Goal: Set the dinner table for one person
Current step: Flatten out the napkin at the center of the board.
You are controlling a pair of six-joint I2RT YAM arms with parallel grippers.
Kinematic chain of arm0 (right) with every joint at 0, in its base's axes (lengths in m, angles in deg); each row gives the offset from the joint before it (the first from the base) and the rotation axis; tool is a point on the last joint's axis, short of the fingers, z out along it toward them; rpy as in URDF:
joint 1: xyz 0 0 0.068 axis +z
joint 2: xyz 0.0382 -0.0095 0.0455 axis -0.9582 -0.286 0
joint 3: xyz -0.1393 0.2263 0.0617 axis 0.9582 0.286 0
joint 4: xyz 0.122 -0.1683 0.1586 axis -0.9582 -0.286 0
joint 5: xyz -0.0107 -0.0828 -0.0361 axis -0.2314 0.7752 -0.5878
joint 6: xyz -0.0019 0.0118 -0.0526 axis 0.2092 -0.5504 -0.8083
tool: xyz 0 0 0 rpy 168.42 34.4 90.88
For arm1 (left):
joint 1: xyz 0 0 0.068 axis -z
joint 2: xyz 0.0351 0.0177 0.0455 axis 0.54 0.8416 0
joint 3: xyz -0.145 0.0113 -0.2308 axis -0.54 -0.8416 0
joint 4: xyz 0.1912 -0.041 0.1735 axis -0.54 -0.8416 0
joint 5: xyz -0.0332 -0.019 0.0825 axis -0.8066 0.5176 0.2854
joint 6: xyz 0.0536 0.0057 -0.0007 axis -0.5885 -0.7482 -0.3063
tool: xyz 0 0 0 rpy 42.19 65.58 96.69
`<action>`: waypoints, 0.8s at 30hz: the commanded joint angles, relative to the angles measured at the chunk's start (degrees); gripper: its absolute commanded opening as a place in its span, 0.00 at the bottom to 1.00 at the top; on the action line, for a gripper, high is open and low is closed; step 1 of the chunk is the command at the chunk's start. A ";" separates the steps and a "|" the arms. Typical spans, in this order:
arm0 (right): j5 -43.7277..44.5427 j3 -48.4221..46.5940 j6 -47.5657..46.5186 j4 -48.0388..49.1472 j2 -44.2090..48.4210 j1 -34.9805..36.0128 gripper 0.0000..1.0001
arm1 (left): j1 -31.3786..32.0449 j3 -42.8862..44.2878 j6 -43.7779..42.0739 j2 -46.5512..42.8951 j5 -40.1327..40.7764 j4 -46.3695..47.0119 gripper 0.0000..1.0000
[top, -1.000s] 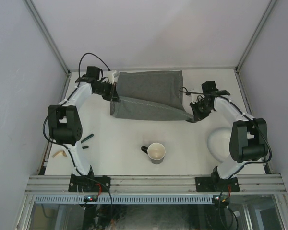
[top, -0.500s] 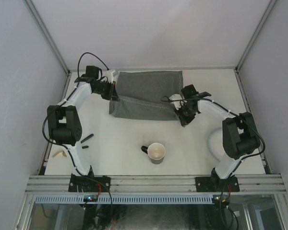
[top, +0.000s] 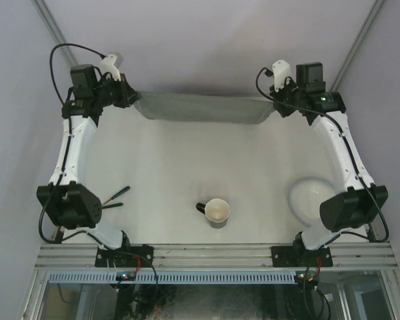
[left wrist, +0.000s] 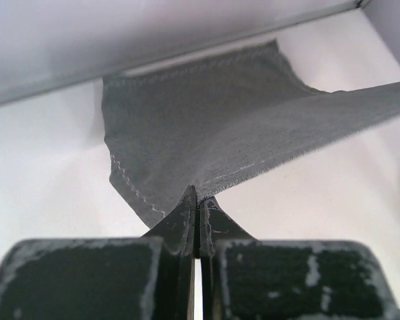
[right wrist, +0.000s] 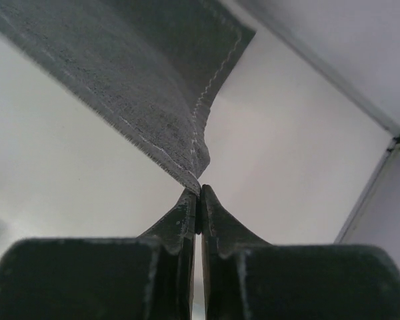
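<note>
Change: the mat (top: 200,108), lying folded on the bench (top: 180,160) a moment ago, now hangs stretched between both arms at the far edge.
Meaning: probably about to be spread flat.
Left end effector (top: 135,100): pinching one mat corner.
Right end effector (top: 269,111): pinching the opposite corner.
Bench: off-white, matte, rail-edged, beneath both arms.

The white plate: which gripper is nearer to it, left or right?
Right. The right gripper, shut on one corner of the grey mat, is beyond the white plate at the far edge; the left gripper grips the other corner, across the table.
</note>
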 commanded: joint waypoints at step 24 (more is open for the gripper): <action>-1.36 -11.18 4.17 -3.01 28.62 -3.60 0.00 | -3.26 -3.37 -11.03 -38.99 14.76 -4.56 0.00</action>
